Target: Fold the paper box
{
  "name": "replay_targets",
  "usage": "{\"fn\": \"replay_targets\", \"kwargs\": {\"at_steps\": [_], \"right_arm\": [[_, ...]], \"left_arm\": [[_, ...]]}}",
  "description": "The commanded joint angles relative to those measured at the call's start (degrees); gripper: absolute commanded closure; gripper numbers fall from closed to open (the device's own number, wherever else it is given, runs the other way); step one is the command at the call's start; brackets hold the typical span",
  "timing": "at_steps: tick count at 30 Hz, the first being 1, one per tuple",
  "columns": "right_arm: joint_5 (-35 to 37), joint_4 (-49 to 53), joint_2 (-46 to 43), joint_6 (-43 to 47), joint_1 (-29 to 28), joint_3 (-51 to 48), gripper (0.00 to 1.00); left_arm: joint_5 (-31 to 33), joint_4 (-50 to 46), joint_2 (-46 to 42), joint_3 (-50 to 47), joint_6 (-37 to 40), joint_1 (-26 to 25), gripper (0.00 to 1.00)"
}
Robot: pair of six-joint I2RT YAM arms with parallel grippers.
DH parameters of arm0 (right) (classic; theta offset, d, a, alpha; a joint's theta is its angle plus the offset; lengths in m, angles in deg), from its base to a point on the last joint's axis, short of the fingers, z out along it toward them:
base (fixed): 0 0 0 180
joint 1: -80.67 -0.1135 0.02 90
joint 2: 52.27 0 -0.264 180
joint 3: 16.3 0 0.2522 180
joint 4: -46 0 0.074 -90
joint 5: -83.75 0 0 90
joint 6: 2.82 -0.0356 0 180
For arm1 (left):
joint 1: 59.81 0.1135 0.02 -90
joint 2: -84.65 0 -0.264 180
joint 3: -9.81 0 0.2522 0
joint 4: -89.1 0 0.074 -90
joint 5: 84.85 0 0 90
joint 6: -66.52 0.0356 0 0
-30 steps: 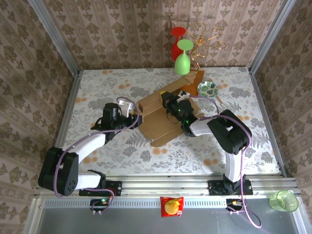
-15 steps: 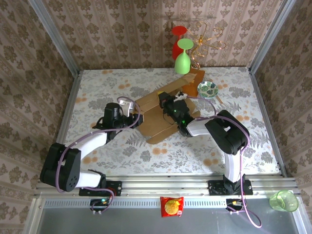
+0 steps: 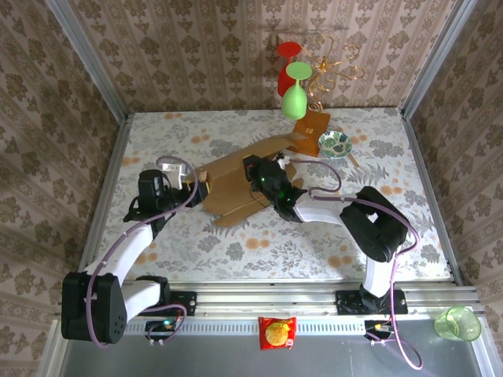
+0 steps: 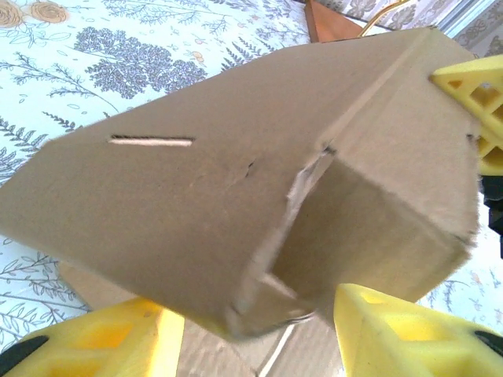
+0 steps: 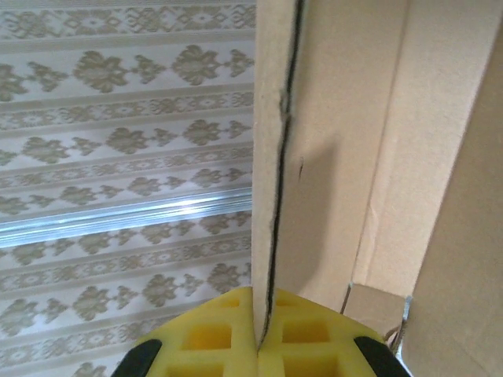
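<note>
The paper box [image 3: 236, 187] is brown cardboard, partly folded, lying tilted in the middle of the table. My right gripper [image 3: 255, 171] reaches in from the right and is shut on an upright double-layer wall of the box [image 5: 314, 157]; its yellow fingertips [image 5: 220, 334] pinch the wall's edge. My left gripper [image 3: 195, 182] is at the box's left end. In the left wrist view its yellow fingers [image 4: 409, 330] stand apart, and a corner of the box [image 4: 259, 236] hangs over the gap between them. The right gripper's yellow fingers [image 4: 475, 102] show at the box's far corner.
A wire rack with a green glass [image 3: 295, 98] and a red glass [image 3: 285, 67] stands at the back, on its orange-brown base [image 3: 316, 124]. A patterned bowl [image 3: 335, 144] sits right of the box. A snack packet [image 3: 277, 331] and a green cup [image 3: 457, 323] lie on the near ledge.
The box has slid left across the table with the right gripper still on it. The left arm has drawn back to the left, staying at the box's left end.
</note>
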State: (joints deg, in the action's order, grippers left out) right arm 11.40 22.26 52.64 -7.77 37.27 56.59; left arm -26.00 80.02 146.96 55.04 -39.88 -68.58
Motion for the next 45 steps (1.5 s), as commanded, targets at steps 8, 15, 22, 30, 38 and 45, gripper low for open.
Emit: {"fn": "replay_targets", "kwargs": {"at_steps": [8, 15, 22, 30, 38, 45], "right_arm": [[7.78, 29.86, -8.11, -1.95, -0.48, 4.45, 1.00], [9.05, 46.50, -14.98, -4.35, -0.94, 7.29, 1.00], [6.73, 41.67, -13.05, -4.74, 1.56, 5.43, 1.00], [3.57, 35.55, -8.01, 0.77, 5.55, 8.77, 1.00], [1.74, 34.34, -4.71, 0.74, 6.11, 9.76, 1.00], [1.25, 34.18, -4.14, 0.92, 6.13, 10.24, 1.00]], "left_arm": [[-15.29, -3.68, -3.69, 3.25, -0.28, -2.56, 0.44], [-15.45, -4.64, -10.68, 4.48, -8.42, -1.73, 0.43], [-13.31, -8.08, -11.36, 6.37, -10.92, -0.49, 0.43], [-6.11, -11.63, -1.26, 7.79, -7.77, 4.70, 0.50], [-9.27, -1.81, 11.31, 8.93, -2.84, 6.54, 0.55], [-8.14, -16.99, 19.82, 17.21, 17.35, 3.11, 0.58]]}}
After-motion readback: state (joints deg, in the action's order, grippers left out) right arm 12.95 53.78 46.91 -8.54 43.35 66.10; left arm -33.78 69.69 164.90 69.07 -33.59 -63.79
